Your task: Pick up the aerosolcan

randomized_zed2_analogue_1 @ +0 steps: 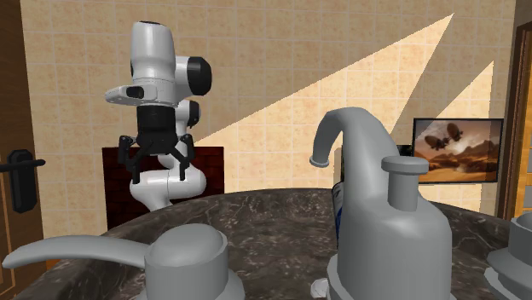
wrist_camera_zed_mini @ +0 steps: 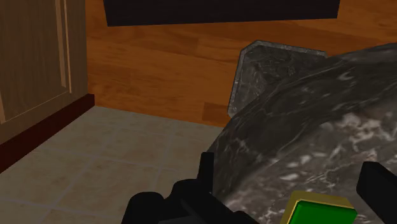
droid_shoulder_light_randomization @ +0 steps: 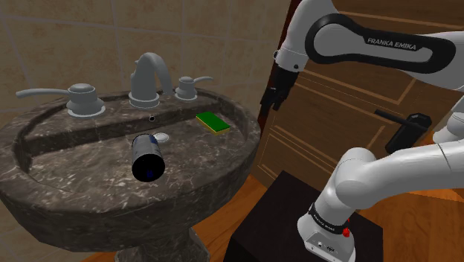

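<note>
The aerosol can (droid_shoulder_light_randomization: 148, 156) is a dark cylinder with a white cap, lying on its side in the basin of the dark marble sink (droid_shoulder_light_randomization: 223, 160), base toward the shoulder camera. My gripper (droid_shoulder_light_randomization: 268, 106) hangs open beyond the sink's rim at the shoulder view's right, level with the faucet and well apart from the can. In the second exterior view the gripper (randomized_zed2_analogue_1: 156, 162) points down with its fingers spread, nothing between them. In the wrist view the gripper (wrist_camera_zed_mini: 289, 172) looks down past the sink's outer wall (wrist_camera_zed_mini: 305, 121), with a green block (wrist_camera_zed_mini: 318, 212) beyond the fingers, untouched.
A grey faucet (droid_shoulder_light_randomization: 149, 74) and two lever handles (droid_shoulder_light_randomization: 82, 99) stand on the sink's back rim. The green block (droid_shoulder_light_randomization: 213, 121) lies in the basin near the gripper. A wooden door with a black handle (droid_shoulder_light_randomization: 405, 126) is behind the arm. The dark stand (droid_shoulder_light_randomization: 297, 216) is below.
</note>
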You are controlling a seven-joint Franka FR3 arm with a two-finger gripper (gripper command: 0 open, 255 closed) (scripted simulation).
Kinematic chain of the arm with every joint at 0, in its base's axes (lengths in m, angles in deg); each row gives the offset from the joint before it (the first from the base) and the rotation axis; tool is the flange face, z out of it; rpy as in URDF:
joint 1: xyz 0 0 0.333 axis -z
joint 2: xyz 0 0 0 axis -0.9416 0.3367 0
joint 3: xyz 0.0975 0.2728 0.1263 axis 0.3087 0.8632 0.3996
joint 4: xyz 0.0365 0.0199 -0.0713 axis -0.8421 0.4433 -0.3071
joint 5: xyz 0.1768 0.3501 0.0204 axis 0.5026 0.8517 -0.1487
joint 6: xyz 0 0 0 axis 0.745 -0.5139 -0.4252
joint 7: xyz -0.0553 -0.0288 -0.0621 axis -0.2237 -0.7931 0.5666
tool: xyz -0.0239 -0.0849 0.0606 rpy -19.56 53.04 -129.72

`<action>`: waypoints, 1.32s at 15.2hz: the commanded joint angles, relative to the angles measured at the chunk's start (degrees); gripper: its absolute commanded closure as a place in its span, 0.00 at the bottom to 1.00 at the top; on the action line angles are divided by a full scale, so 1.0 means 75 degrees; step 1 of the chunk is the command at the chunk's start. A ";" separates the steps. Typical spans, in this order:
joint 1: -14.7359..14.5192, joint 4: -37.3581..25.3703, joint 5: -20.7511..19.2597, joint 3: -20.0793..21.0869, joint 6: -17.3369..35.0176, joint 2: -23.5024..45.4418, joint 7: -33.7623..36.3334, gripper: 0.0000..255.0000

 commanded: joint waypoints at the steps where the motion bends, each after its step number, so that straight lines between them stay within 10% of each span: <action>1: 0.0000 0.0000 0.0000 0.0000 0.0000 0.0000 0.0000 0.00; 20: -0.0526 -0.4187 0.1090 0.2738 -0.0946 0.4733 0.4236 0.00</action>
